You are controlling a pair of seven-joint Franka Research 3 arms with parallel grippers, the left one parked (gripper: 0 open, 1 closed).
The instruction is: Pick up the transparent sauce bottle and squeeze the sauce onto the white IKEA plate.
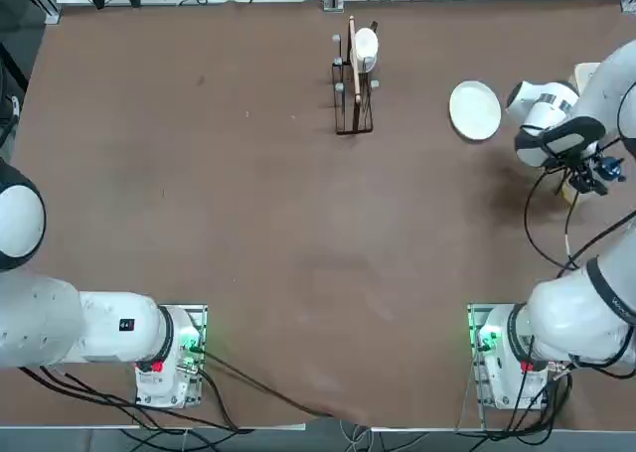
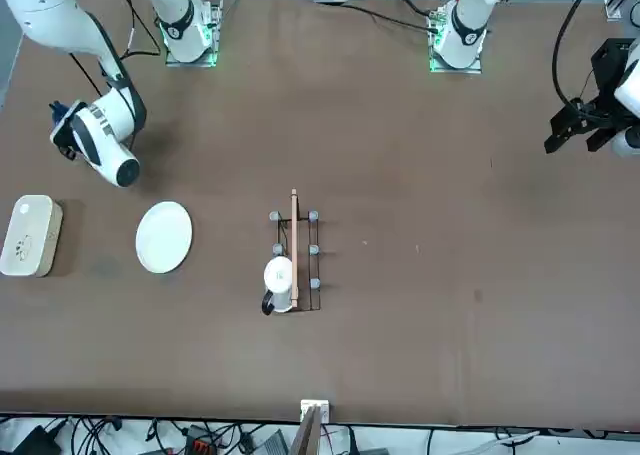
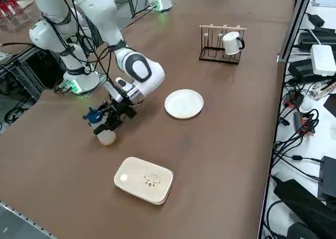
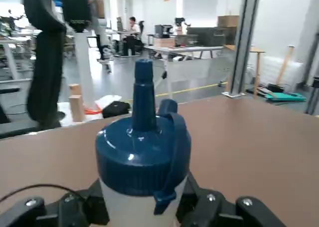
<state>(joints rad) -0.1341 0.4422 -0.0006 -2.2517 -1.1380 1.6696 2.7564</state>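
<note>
Reaching low near the table's edge, the right gripper (image 3: 109, 119) jaws clamp the upright transparent sauce bottle (image 3: 103, 130).

A black wire rack (image 1: 353, 99) stands at twelve o'clock on the brown table (image 1: 248, 224), holding a white mug (image 1: 366, 47). A white rounded box (image 3: 144, 179) lies at three o'clock.
</note>
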